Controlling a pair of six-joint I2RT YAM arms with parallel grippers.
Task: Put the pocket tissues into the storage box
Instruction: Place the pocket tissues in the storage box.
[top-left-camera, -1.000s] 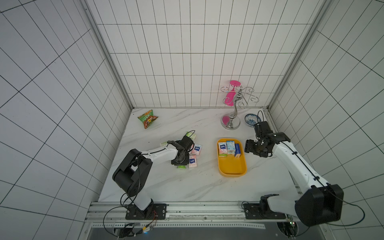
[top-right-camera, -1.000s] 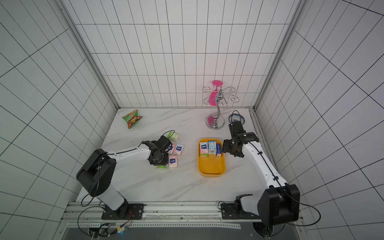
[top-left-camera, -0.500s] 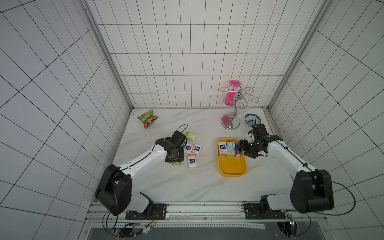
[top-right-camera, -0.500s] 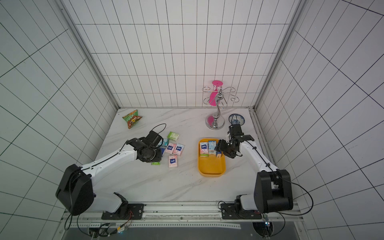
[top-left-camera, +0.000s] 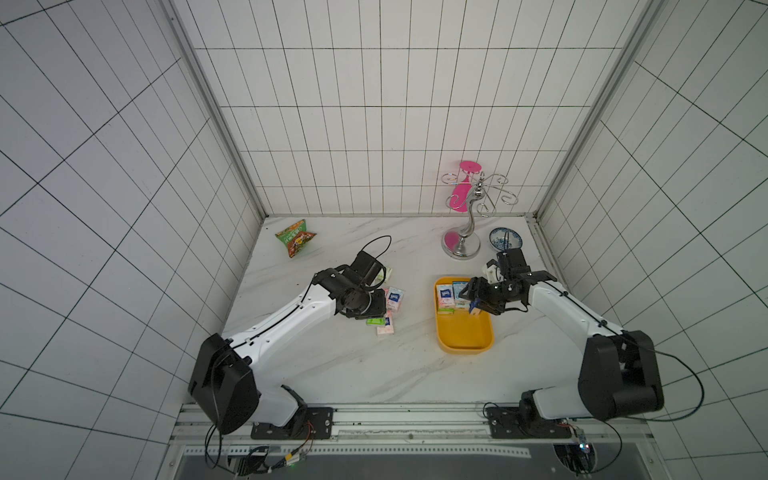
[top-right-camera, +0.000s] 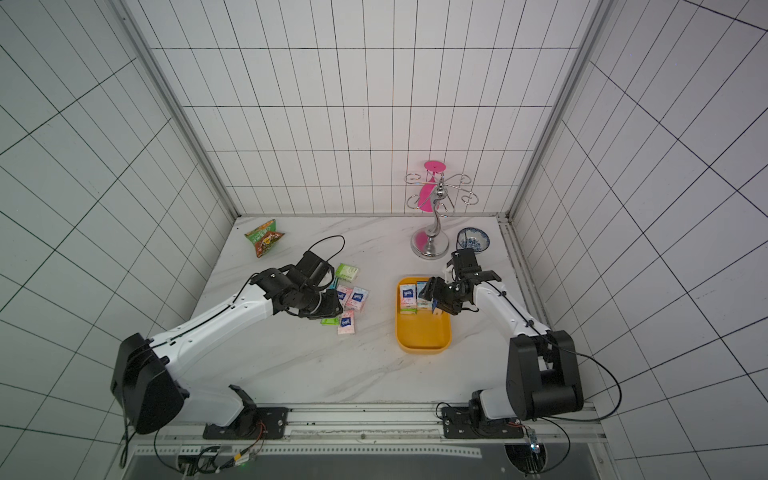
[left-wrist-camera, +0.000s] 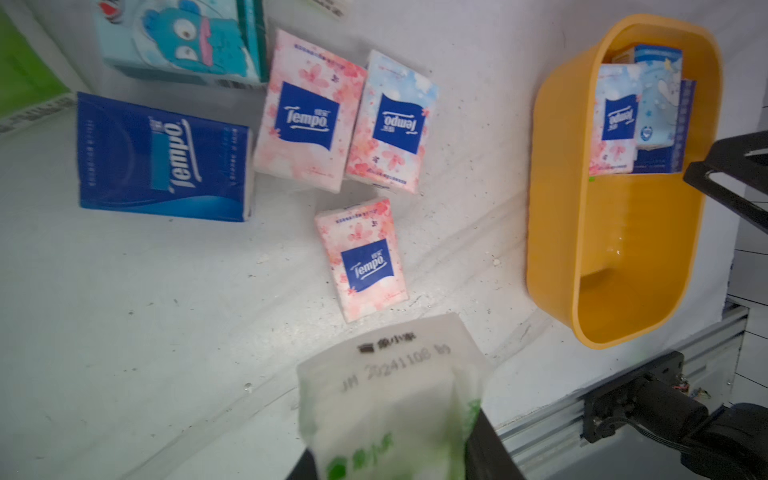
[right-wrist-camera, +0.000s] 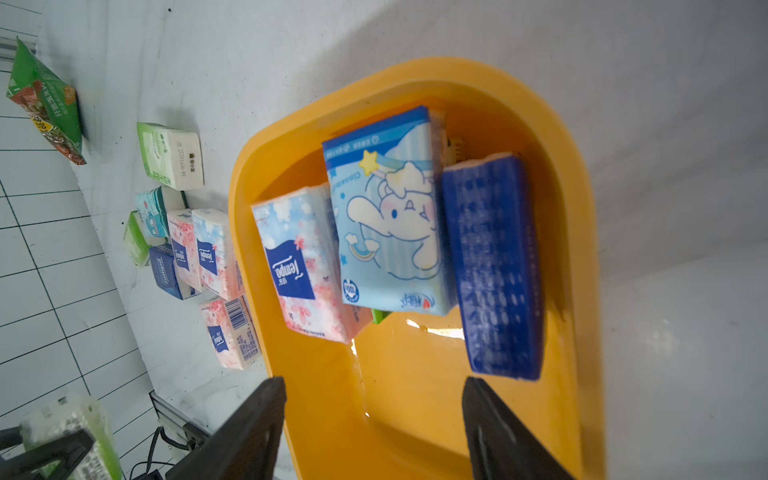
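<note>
The yellow-orange storage box (top-left-camera: 463, 338) (top-right-camera: 422, 338) lies right of centre in both top views. Against its far end lean a pink-white packet (right-wrist-camera: 303, 266), a light blue cartoon packet (right-wrist-camera: 390, 224) and a dark blue packet (right-wrist-camera: 494, 266). My right gripper (right-wrist-camera: 374, 415) hangs open over the box with nothing between its fingers. Several more pocket tissues (left-wrist-camera: 307, 112) (top-left-camera: 394, 296) lie loose on the marble left of the box. At that pile my left gripper (top-left-camera: 376, 309) is shut on a white-and-green packet (left-wrist-camera: 390, 399).
A green-orange snack bag (top-left-camera: 296, 243) lies at the back left. At the back right a metal hook stand (top-left-camera: 465, 232) with a pink piece stands beside a blue-and-white bowl (top-left-camera: 505, 240). The right wall is close behind my right arm.
My right gripper has moved left from beside the box to over its far end, still open. My left arm has lifted the packet and its shut gripper has shifted slightly right at the pile.
</note>
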